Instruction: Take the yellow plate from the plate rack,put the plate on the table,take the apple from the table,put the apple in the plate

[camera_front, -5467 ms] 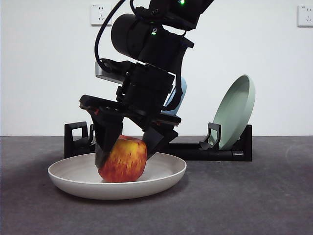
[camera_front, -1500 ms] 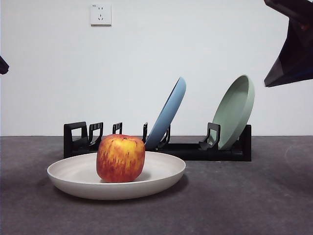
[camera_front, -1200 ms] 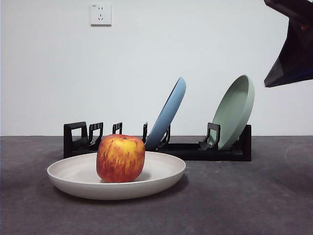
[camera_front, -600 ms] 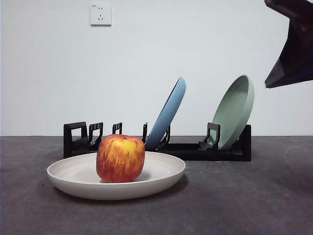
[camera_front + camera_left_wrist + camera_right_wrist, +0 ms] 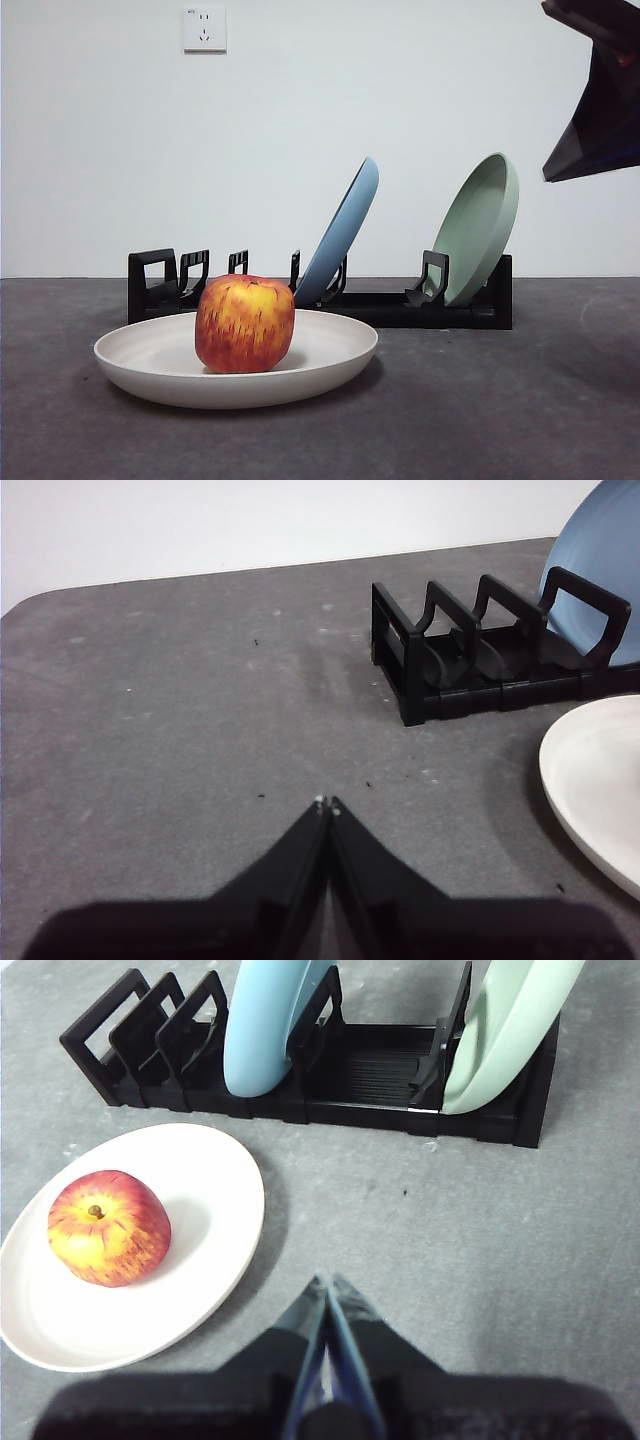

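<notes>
You see the apple (image 5: 245, 324) sitting in the plate (image 5: 320, 362) on the table (image 5: 500, 400), in front of the rack (image 5: 400, 305). Both grippers, left (image 5: 327, 802) and right (image 5: 326, 1282), hang pressed together, holding nothing. To your eye, nothing is left.

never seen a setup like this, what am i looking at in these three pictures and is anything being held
It is a two-armed table robot. One picture looks level across the table; the other two come from cameras on each wrist. The apple sits in the yellow plate, in front of the plate rack, which holds a blue plate and a green plate. Nothing is held: the left gripper and right gripper are both shut and empty, away from the plate. The dark shape at the top corner is a waiting arm.
</notes>
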